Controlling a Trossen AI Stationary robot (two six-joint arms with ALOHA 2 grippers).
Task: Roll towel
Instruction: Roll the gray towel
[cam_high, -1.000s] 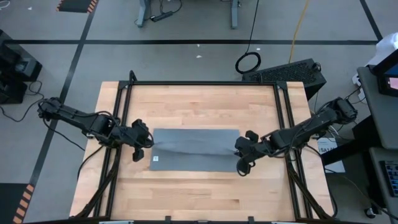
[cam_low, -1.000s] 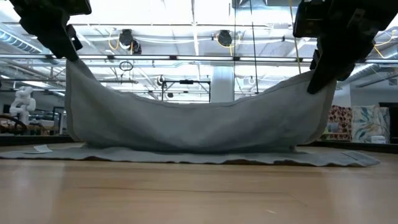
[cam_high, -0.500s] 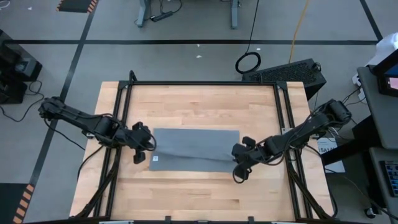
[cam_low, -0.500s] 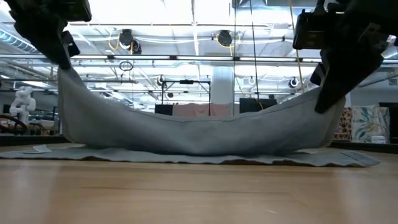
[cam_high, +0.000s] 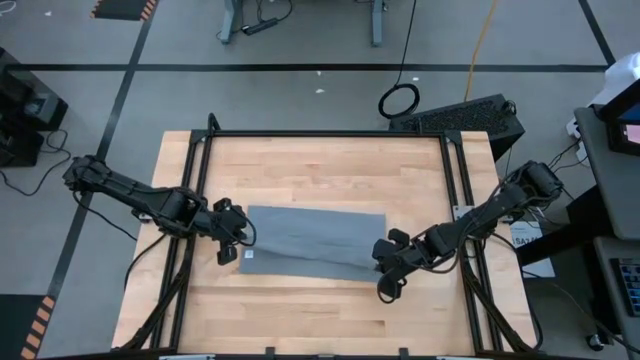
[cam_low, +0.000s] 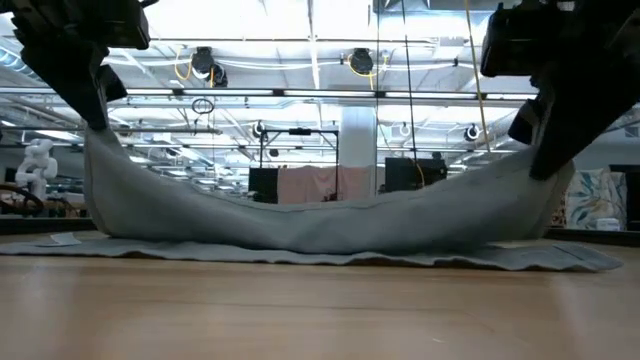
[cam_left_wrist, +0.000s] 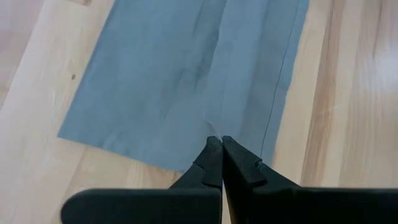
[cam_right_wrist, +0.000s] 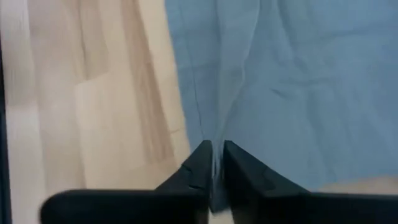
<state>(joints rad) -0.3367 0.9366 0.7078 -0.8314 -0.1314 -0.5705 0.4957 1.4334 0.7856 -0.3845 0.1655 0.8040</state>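
The grey towel (cam_high: 315, 235) lies in the middle of the wooden table, with its white tag (cam_high: 250, 256) near the left end. My left gripper (cam_high: 245, 238) is shut on the towel's left short end and my right gripper (cam_high: 383, 265) on its right short end. In the low view the raised cloth (cam_low: 320, 225) sags in a deep curve between the left gripper (cam_low: 97, 120) and the right gripper (cam_low: 545, 165). Under it, a flat layer (cam_low: 300, 255) rests on the tabletop. My left gripper pinches a raised ridge of cloth at the towel's left short edge (cam_left_wrist: 213, 132) between its two fingers, slanting down from the table's left. That end is lifted and the cloth runs down toward the middle. My right gripper has a thin ridge of cloth at the towel's right short edge (cam_right_wrist: 216, 134) between its two fingers, slanting down from the table's right. That end hangs lifted, slack toward the middle.
Black frame rails (cam_high: 200, 200) run along the table's left and right sides under the arms. Bare wood shows beyond the towel on the far side (cam_high: 320, 170) and on the near side (cam_high: 320, 310).
Both grippers have sunk and gone toward the table's near edge, the right one farther. The lifted part of the towel has come down with them: its sagging middle now hangs slightly lower, still close to the layer on the table.
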